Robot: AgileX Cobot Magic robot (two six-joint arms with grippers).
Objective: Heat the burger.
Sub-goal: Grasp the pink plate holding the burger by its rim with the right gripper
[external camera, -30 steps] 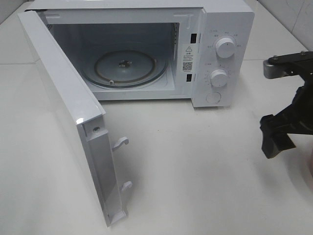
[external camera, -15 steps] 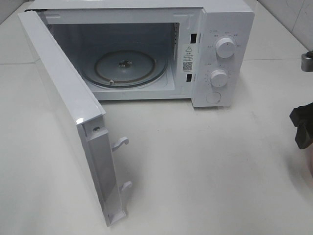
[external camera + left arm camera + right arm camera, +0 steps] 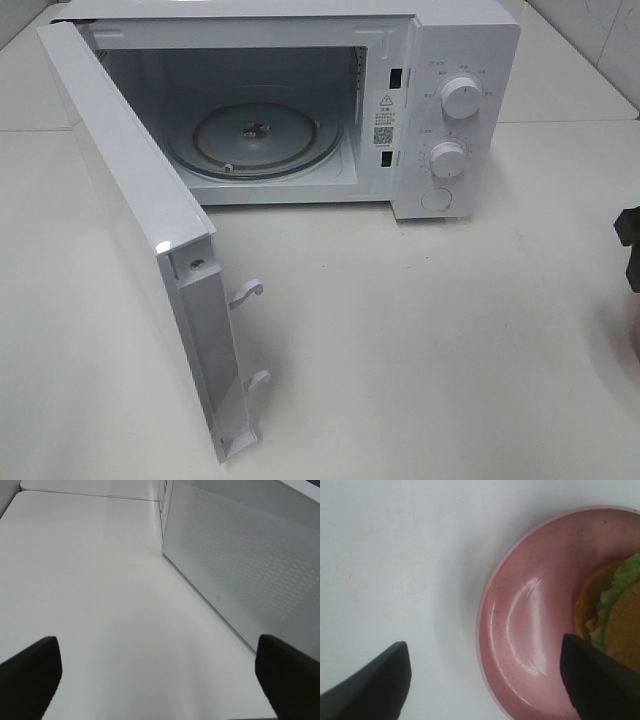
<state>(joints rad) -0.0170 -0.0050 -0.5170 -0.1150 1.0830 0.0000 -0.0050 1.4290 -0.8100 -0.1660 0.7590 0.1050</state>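
The burger (image 3: 620,615), with its golden bun and green lettuce, lies on a pink plate (image 3: 530,610) in the right wrist view, cut off by the frame edge. My right gripper (image 3: 485,680) hangs open above the plate's rim, one finger (image 3: 375,680) over the table and the other finger (image 3: 595,675) over the plate's inside. It holds nothing. Only a dark part of the right arm (image 3: 630,245) shows at the right edge of the high view. My left gripper (image 3: 155,680) is open and empty above the bare table, beside the microwave door (image 3: 240,565).
The white microwave (image 3: 440,110) stands at the back with its door (image 3: 140,230) swung wide open toward the front left. Its glass turntable (image 3: 255,140) carries nothing. Two knobs (image 3: 460,98) sit on the right panel.
The right arm has moved to the right, from well inside the high view to almost out of it. The microwave and its door have not moved.
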